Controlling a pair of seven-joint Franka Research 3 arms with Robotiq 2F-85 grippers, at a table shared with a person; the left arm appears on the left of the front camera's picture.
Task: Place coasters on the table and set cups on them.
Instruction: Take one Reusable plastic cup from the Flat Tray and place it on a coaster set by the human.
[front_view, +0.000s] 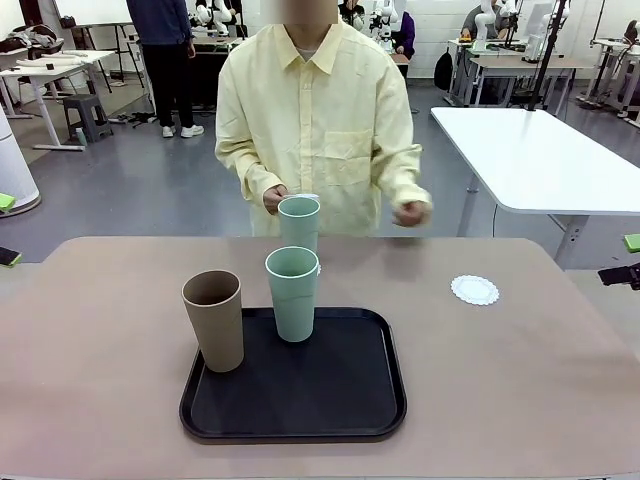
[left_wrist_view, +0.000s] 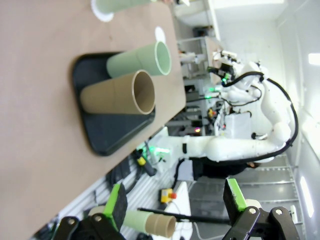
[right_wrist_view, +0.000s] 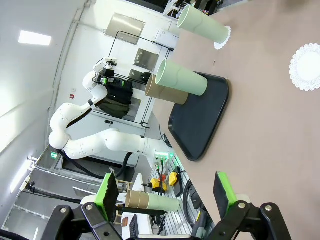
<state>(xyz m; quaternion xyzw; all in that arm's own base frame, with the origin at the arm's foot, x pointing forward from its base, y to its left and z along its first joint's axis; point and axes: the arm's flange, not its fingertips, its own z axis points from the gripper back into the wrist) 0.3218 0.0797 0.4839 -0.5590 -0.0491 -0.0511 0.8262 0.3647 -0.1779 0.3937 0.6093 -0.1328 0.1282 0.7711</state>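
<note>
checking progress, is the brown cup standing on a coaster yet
No, the brown cup stands on the black tray beside a mint cup, while the free coaster lies bare on the table.

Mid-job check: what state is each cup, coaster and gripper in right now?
Far mint cup: upright on a coaster, off the tray.
Near mint cup: upright on the black tray.
Tan cup: upright on the tray.
Bare coaster: flat on the table, no cup.
Left gripper: open, empty.
Right gripper: open, empty.
</note>
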